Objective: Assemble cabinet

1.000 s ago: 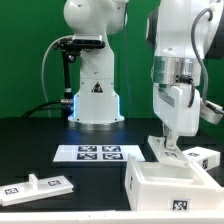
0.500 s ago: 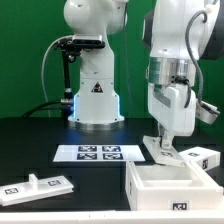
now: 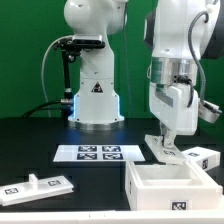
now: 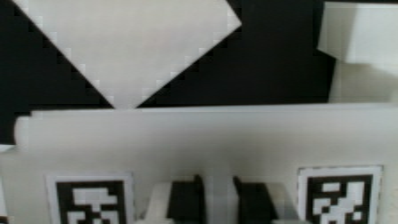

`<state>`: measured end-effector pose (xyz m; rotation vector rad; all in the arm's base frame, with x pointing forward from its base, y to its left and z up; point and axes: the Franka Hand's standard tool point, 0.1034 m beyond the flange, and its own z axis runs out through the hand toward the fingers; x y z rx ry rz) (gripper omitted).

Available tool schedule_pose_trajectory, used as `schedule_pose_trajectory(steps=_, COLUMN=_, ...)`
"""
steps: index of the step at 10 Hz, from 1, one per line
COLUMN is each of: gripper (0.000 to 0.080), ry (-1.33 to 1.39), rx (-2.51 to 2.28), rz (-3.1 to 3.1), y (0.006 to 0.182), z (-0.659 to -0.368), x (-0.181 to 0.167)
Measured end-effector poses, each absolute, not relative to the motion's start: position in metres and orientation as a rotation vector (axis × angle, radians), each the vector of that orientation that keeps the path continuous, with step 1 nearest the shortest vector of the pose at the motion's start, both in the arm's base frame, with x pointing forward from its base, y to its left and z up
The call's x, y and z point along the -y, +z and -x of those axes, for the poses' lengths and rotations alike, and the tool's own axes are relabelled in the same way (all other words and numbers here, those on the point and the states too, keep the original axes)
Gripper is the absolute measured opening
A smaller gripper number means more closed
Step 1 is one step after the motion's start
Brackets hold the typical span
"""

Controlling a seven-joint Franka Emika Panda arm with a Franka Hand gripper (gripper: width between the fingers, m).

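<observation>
**A:** What has been altered over the last second?

**B:** Very little. The arm [image 3: 175, 60] has been nudged slightly toward the exterior view's left and back again. The open box on the table [image 3: 30, 140] has been moved slightly.

**A:** Where is the cabinet found?

**B:** It is still in loose parts. The open box [image 3: 170, 188] is set at the front, on the exterior view's right. The marker board [image 3: 97, 152] lies behind it to the left. A flat panel [image 3: 38, 184] is laid at the front left, well apart from the box.

**A:** And the end effector [image 3: 167, 147]?

**B:** It is held low, just behind the box, above a tagged part [image 4: 196, 140] that fills the wrist view. It is clamped on that part. As the part is held raised and tilted, a grasp is judged to have been made and the assembly barely begun.
</observation>
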<state>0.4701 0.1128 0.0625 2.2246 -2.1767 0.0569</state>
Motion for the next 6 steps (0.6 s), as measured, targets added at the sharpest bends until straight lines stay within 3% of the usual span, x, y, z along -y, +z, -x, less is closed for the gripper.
schedule_pose_trajectory(steps=6, gripper=0.0065, ry=0.077, rx=2.179, rz=-2.225, y=0.0617, z=-0.479, x=-0.1125)
